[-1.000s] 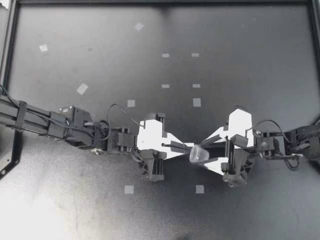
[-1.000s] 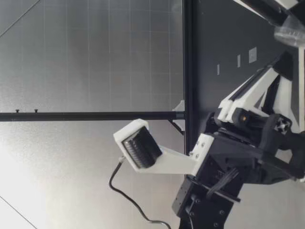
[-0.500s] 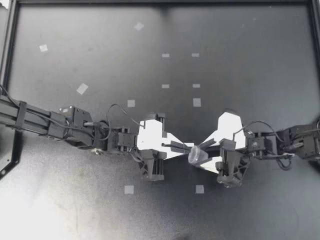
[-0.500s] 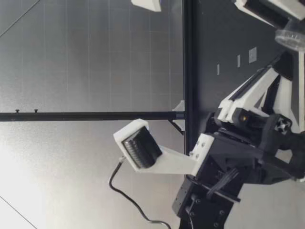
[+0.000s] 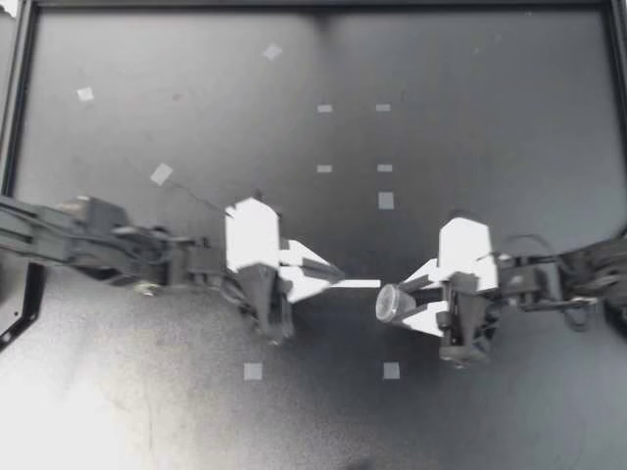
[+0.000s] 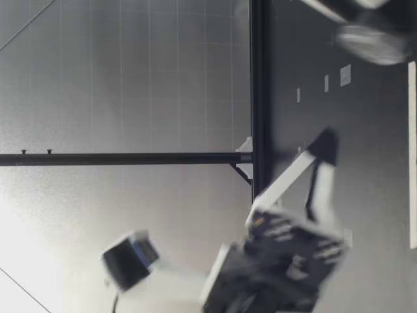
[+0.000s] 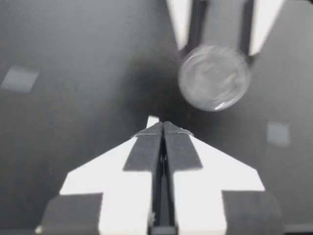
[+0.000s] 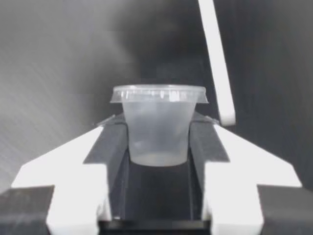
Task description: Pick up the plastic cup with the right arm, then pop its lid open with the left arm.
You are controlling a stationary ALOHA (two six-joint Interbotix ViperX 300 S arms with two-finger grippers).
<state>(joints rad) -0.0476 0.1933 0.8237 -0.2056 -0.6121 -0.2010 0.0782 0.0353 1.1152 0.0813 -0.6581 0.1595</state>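
Note:
My left gripper (image 5: 338,278) hangs over the dark table with its fingers (image 7: 146,152) pressed flat together, nothing showing between the pads. A thin white strip (image 5: 358,284) reaches from its tips toward the cup; whether it is gripped I cannot tell. My right gripper (image 5: 404,302) is shut on a small clear lidded cup (image 5: 392,303), lid facing the left arm. Both pads touch the cup (image 8: 157,127), and the strip (image 8: 215,58) ends beside its rim. The cup (image 7: 213,77) sits ahead of the left gripper. In the low view the cup (image 6: 368,42) and left gripper (image 6: 313,176) are blurred.
Small pale tape squares dot the black table (image 5: 490,117), among them one (image 5: 386,200) beyond the grippers and two (image 5: 253,371) (image 5: 391,370) nearer the front. A black frame rail (image 5: 18,98) runs along the table's left side.
The right gripper's fingers have closed in on the cup. The left gripper has drawn back from the cup toward its own side and turned slightly, staying shut.

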